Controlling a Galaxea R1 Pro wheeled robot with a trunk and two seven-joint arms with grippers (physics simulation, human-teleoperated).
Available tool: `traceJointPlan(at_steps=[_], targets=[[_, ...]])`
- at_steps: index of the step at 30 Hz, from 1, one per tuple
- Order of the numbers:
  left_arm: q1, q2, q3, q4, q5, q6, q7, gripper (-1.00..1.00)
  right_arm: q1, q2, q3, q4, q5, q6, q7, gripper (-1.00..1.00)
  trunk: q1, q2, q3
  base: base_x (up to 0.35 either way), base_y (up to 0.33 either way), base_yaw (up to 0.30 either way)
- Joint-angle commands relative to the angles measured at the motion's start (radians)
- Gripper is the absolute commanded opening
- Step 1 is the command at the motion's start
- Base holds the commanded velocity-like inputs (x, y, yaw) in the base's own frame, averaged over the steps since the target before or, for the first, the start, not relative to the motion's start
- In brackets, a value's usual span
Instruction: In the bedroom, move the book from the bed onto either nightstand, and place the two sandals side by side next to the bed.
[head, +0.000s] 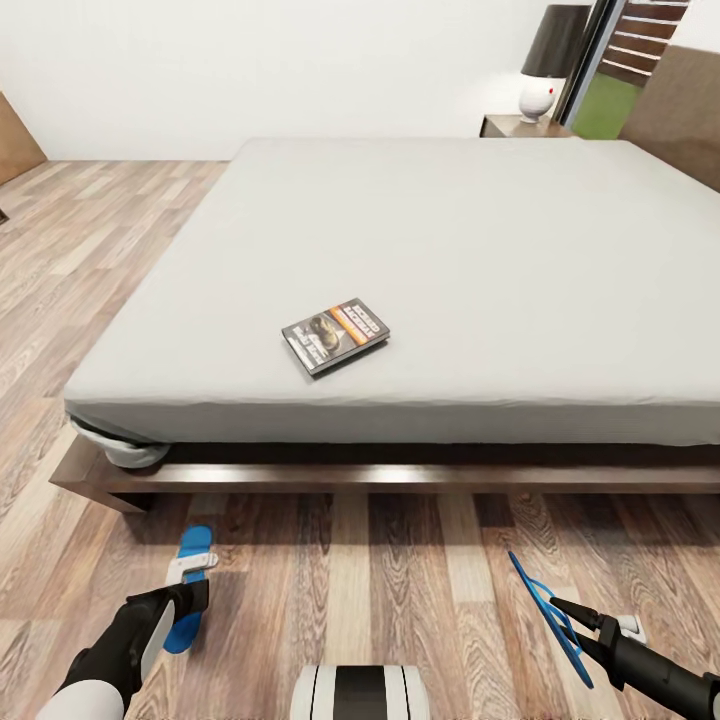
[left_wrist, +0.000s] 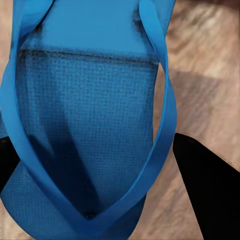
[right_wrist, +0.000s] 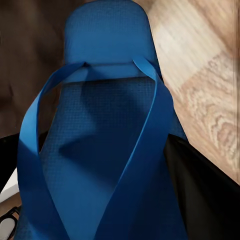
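Room: we face a long side of the bed (head: 450, 260), low on its dark wooden frame, with plank floor (head: 400, 590) between us and it.
Book: it lies flat on the grey mattress, near the side edge closest to us and a little toward our left, not yet moved.
Nightstand: the nightstand (head: 510, 126) stands beyond the far corner of the bed with a lamp (head: 548, 65) on it; nothing of the task rests there.
Left sandal: the left tool (head: 185, 590) is closed on the left sandal (head: 190, 590), which hangs low over the floor near the bed's left corner; the left wrist view shows its straps and sole close up, floor behind.
Right sandal: the right tool (head: 585, 625) is gripping the right sandal (head: 550, 615), tipped on edge above the floor; whether it touches the planks we cannot tell.
Spacing: the two sandals are well apart, not side by side.
Done so far: we judge both sandals picked up, neither placed.
Left to do: set the pair together beside the bed, then carry the book (head: 335, 334) to a nightstand.
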Motion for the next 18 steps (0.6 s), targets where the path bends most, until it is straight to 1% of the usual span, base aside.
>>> traceJointPlan(at_steps=[1, 18], targets=[[0.000, -0.001, 0.004, -0.002, -0.010, 0.005, -0.006, -1.00, 0.000, 0.000, -0.002, 0.000, -0.003, 0.006, 0.000, -1.00, 0.000, -0.001, -0.005, 0.000, 0.000, 0.000], [0.000, -0.002, 0.003, 0.000, -0.010, 0.005, -0.006, -1.00, 0.000, 0.000, -0.002, 0.000, -0.003, 0.007, 0.000, -1.00, 0.008, -0.004, -0.070, 0.000, 0.000, 0.000]])
